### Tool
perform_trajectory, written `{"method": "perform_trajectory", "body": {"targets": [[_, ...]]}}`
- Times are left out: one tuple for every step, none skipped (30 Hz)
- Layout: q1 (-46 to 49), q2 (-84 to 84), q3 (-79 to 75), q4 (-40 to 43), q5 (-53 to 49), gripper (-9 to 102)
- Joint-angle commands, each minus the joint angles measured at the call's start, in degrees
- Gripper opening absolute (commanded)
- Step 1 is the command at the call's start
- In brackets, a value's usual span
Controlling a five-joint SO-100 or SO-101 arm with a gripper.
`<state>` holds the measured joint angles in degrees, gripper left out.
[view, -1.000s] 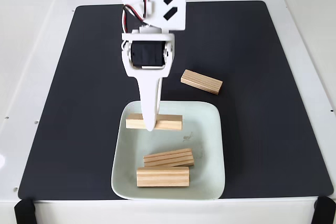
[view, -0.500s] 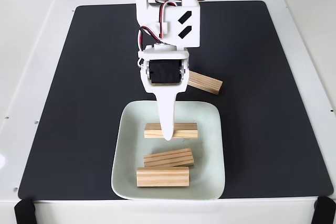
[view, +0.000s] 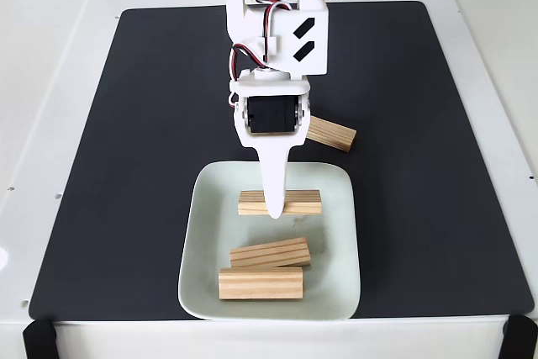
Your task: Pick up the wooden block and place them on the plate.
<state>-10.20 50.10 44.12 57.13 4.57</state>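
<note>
Occlusion is the main limit in the fixed view: the white arm (view: 273,31) enters from the top edge, where its upper part is cut off, and its body covers the left end of a wooden block (view: 332,134) lying on the black mat (view: 143,149) just beyond the plate's far right corner. The gripper (view: 275,210) points down toward the camera side, and from this angle one tapered white finger (view: 274,176) is seen in front; a second finger cannot be made out behind it. That finger crosses the middle of another wooden block (view: 281,203), hiding a strip of its face, so whether the fingers are clamped on the block or merely standing over it cannot be told, nor whether the block rests on the dish or hangs just above it. The plate (view: 336,275) sits at the near edge of the mat, pale and glossy, its rim complete. Within its outline lie three blocks: the one under the finger in the far half, lying crosswise; a third block (view: 270,253) nearer the middle, slightly tilted; and a fourth (view: 261,284) just in front of it, close to the near rim, apparently touching the third. The mat lies on a white table (view: 50,81).
</note>
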Motion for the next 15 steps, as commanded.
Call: {"method": "perform_trajectory", "body": {"targets": [[1.14,4.39,-2.90,2.02,0.44,25],[1.14,4.83,-2.90,2.99,0.44,30],[1.14,5.19,-2.90,4.22,0.44,34],[1.14,5.45,-2.90,5.36,0.44,38],[1.14,5.54,-2.90,6.42,0.44,41],[1.14,5.62,-2.90,7.38,0.44,42],[1.14,5.80,-2.99,8.09,0.44,43],[1.14,6.42,-2.99,8.70,0.44,43],[1.14,7.29,-2.90,9.23,0.44,43],[1.14,8.35,-2.90,9.84,0.44,43],[1.14,9.40,-2.81,10.63,0.35,43],[1.05,10.55,-2.64,11.51,0.18,42],[0.97,11.95,-1.76,12.22,-0.09,41],[0.79,13.62,-0.44,12.48,-0.26,38],[0.62,15.73,1.58,12.48,-0.26,33]]}}
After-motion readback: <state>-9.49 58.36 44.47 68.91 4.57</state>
